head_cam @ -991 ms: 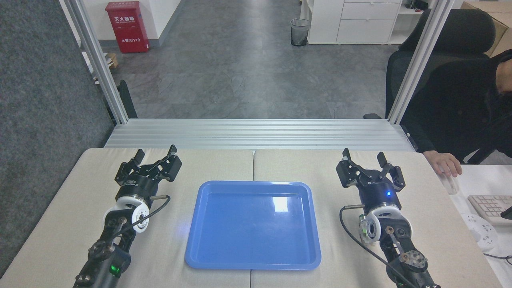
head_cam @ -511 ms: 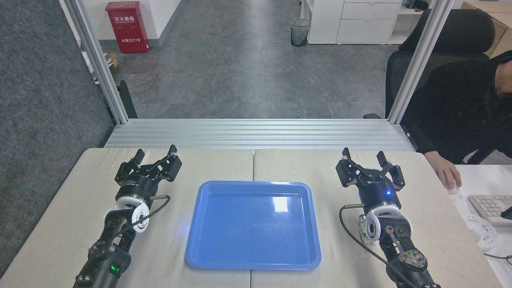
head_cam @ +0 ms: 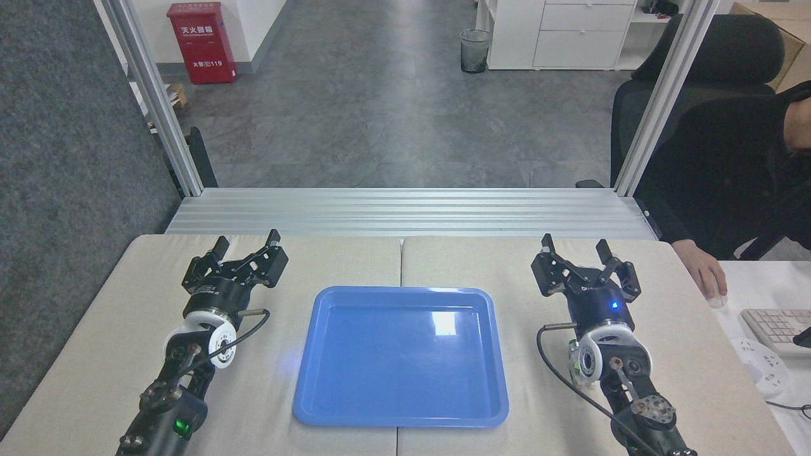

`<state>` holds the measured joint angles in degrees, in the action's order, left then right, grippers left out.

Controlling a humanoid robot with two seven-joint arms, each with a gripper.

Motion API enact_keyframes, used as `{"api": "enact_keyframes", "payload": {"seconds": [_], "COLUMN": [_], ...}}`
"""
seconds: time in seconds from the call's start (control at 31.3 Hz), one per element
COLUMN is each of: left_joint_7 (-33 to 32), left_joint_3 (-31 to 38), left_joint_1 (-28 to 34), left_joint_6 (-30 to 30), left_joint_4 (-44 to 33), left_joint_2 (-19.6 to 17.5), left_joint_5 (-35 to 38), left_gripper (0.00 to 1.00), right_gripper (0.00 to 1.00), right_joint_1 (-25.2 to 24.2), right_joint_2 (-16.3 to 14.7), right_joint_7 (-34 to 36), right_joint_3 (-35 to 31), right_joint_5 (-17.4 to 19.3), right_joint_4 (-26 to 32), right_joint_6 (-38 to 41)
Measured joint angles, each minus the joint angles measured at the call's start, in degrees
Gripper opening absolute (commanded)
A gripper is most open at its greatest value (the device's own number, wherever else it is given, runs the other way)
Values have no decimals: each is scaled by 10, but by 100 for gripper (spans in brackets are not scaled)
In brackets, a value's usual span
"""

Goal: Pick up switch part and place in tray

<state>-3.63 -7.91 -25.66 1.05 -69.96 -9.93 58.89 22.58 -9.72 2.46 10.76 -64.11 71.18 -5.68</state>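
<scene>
The left arm comes in from the lower left corner and reaches forward and slightly rightward; its white wrist ring sits behind a black end effector [head_cam: 247, 241] whose two fingers point away from the robot, spread apart with nothing between them; a thin black cable loops beside the wrist, and a green light glows low on the forearm. The right arm enters from the lower right corner and reaches forward, leaning a little leftward; its end effector [head_cam: 576, 247] likewise points away, fingers parted and empty; a small blue light shows on its black body, just ahead of the white wrist ring.
</scene>
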Motion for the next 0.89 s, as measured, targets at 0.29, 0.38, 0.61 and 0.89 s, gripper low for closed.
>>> {"api": "enact_keyframes", "payload": {"seconds": [0.29,0.38,0.61,0.89], "left_joint_7": [0,0,0,0], "left_joint_3": [0,0,0,0], "left_joint_1": [0,0,0,0], "left_joint_6": [0,0,0,0], "left_joint_4": [0,0,0,0], "left_joint_2": [0,0,0,0], "left_joint_5": [0,0,0,0], "left_gripper": [100,100,100,100], "right_gripper": [98,98,98,98], "right_joint_1": [1,1,1,1], "right_joint_2": [0,0,0,0], "right_joint_7": [-2,-2,-2,-2], "right_joint_3": [0,0,1,1], "right_joint_5": [-1,-1,-1,-1], "right_joint_4": [0,0,0,0], "right_joint_6": [-3,-6,-9,-10]}}
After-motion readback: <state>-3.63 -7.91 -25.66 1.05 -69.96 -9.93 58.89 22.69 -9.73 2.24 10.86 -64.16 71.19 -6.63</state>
